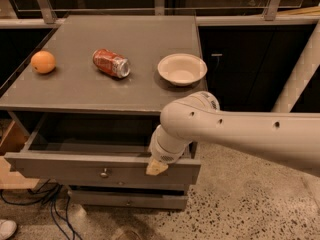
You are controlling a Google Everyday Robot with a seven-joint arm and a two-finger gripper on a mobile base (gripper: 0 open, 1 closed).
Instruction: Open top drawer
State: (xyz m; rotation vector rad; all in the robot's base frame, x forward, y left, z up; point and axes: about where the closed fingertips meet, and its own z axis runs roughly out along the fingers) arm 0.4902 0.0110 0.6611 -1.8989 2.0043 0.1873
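At the upper lip of the open drawer front, right of its knob: pincer [156,167], one item. Only a small cream tip shows beneath the rounded wrist of the thick white robot arm [240,131]. The rest is hidden by that wrist, and whether the pincer is wide or narrow cannot be told. The tip seems to rest on the lip, but the contact is hard to make out.

- Wide grey flat-fronted top drawer [60,168]: directly under the pincer and reaching left of it. It stands open, its front forward of the table edge. The inside is dark and any contents cannot be made out. The wrist covers part of its right end.
- Small round metal knob [104,173]: left of the pincer and slightly lower, at the centre of the front, apart from the tip.
- Narrower grey lower drawer front [100,198]: below the pincer, with a faint knob.
- Flat grey table [75,91]: above and behind the pincer.
- Shallow white round bowl [182,69]: on the table beyond the pincer, upright.
- Red dented drink can [111,63]: on the table beyond the pincer and to its left, lying on its side.
- Round orange fruit [43,62]: on the table, far left of the pincer.
- Black loose cables [30,201]: on the floor, low left of the pincer, cut off at the edge.
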